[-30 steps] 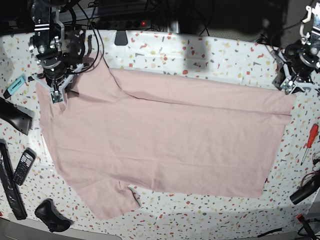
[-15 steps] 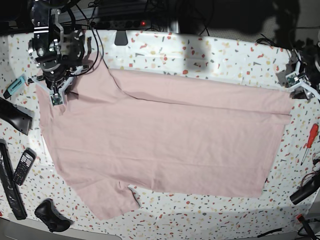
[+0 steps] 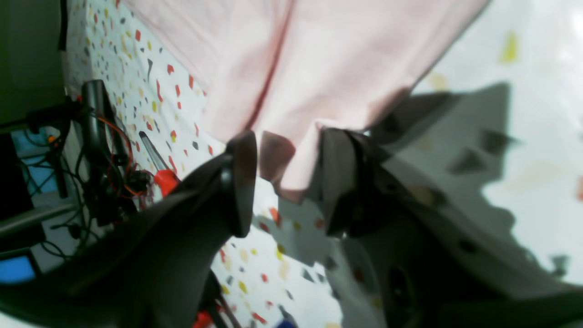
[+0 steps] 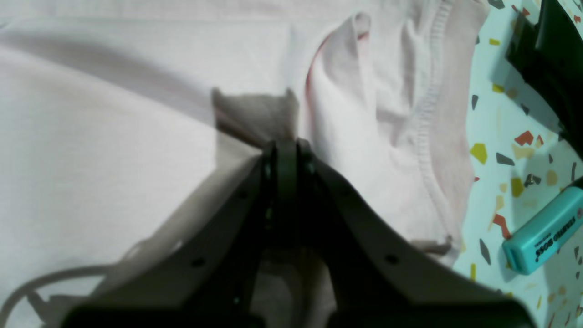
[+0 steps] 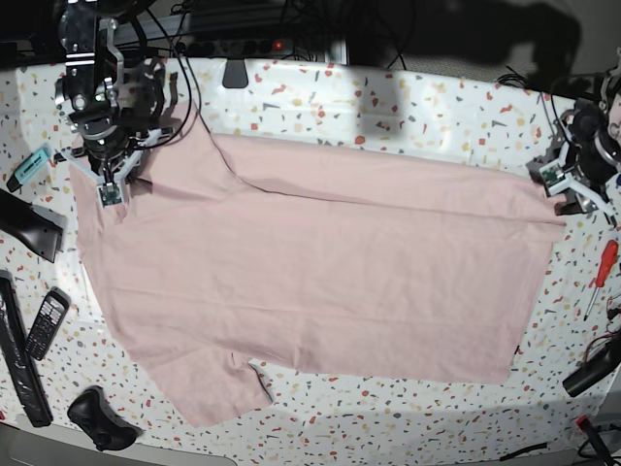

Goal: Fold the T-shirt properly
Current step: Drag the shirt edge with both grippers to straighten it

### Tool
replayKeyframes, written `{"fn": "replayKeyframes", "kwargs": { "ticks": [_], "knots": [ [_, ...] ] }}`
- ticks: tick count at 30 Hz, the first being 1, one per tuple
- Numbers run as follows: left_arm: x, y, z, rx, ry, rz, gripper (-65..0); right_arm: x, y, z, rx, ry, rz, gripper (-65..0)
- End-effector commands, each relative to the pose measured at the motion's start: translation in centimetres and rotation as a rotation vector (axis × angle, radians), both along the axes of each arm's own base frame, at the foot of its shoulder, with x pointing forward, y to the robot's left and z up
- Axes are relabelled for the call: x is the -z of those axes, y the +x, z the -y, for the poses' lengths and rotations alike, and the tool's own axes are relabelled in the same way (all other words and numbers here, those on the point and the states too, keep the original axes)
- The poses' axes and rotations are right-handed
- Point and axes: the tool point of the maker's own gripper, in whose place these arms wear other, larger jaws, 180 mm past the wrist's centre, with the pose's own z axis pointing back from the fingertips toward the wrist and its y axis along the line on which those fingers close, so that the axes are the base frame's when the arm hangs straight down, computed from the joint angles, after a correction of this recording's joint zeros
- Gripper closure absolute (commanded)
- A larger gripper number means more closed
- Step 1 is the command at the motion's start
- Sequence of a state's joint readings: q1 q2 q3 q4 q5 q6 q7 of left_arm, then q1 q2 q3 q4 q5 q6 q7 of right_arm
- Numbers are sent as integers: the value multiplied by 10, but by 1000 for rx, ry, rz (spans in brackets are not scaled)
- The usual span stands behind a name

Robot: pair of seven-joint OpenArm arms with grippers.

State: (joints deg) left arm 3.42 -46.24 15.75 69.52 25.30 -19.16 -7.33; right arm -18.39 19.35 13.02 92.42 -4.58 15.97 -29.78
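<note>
Left hand (image 3: 284, 182) gapes astride the T-shirt (image 5: 320, 282) corner; right hand (image 4: 287, 150) pinches its fabric.

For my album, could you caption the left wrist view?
Open left pincer straddling the pale pink cotton T-shirt's corner.

— What does the tabletop (image 5: 437, 107) look like?
— White terrazzo with red, yellow and dark flecks, brightly lit, with soft shadows along its far edge.
— And behind that far edge?
— Darkness, tangled black cables (image 5: 243, 24) and one small red light (image 5: 278, 45).
</note>
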Motion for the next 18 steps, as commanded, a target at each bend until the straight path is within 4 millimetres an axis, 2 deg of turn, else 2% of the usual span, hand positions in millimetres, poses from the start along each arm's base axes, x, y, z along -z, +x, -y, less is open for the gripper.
{"fn": "replayKeyframes", "kwargs": {
  "ticks": [1,2,4,5,11,18],
  "knots": [
    [-8,6,-10,-1,29,16,-203,-1,-2,6,3,-24,-22,0],
    [-9,6,-9,3,25,18,-157,-1,-2,7,3,-24,-23,0],
    [-7,4,-9,6,23,11,-18,-1,-2,7,4,-25,-24,0],
    [-5,1,-8,8,22,-2,0,-1,-2,7,4,-25,-25,0],
    [9,-28,-16,22,41,-102,0,3,-9,8,4,-36,-53,0],
    [14,-67,-15,44,30,-180,0,19,-40,8,0,-35,-119,0]
  ]
}}
